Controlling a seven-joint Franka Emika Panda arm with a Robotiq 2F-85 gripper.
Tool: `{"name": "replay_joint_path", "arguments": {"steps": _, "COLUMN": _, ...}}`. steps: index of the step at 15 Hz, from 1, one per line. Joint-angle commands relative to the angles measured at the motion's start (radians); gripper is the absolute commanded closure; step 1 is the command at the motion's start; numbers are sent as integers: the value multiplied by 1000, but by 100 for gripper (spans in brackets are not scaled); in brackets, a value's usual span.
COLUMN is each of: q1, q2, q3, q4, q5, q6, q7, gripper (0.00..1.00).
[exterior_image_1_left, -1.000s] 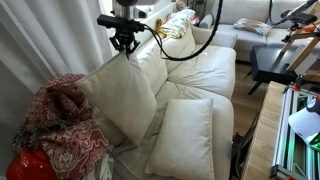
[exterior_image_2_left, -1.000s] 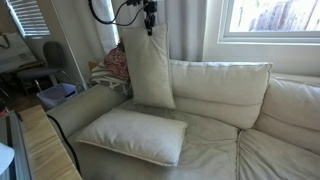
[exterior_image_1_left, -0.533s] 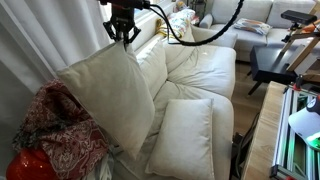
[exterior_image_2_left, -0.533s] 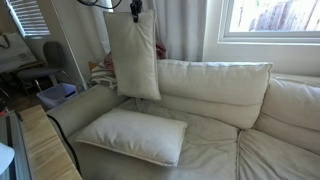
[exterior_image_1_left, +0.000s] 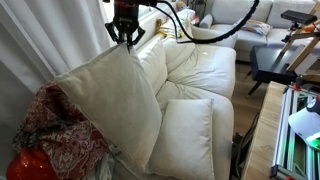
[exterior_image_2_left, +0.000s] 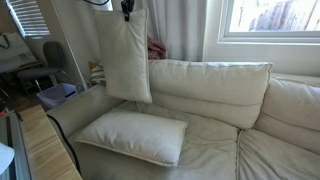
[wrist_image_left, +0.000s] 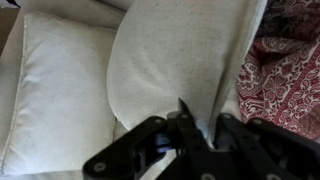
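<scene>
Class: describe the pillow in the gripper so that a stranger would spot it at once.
Find the cream sofa. Above its armrest end, a cream pillow hangs in the air from the gripper. Its twin lies flat on the seat.

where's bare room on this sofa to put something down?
Free: the seat between the flat cushion and the window end, bordered behind by the backrest. Crowded: the armrest end, where the flat cushion lies, the claw hangs a second cushion by its top edge, and a red throw piles beside.
</scene>
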Motion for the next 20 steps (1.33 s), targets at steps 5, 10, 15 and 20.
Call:
{"name": "replay_joint_path", "arguments": {"steps": 5, "q1": 19, "q2": -48, "q3": -19, "q4": -26, "q5": 21, "q6": 19, "q7": 279, "gripper": 95}}
{"name": "replay_joint_path", "arguments": {"steps": 10, "q1": 22, "q2": -110, "q3": -28, "q4": -111, "q5": 1, "q6": 4, "q7": 542, "gripper": 95}}
{"name": "replay_joint_path", "arguments": {"steps": 15, "q1": -13, "q2": -196, "q3": -5, "q4": -284, "q5": 100, "q6": 8, "q7": 695, "gripper": 95}}
{"name": "replay_joint_path", "arguments": {"steps": 20, "q1": -15, "q2": -172, "q3": -4, "q4": -320, "q5": 125, "q6": 69, "q7": 710, "gripper": 82}}
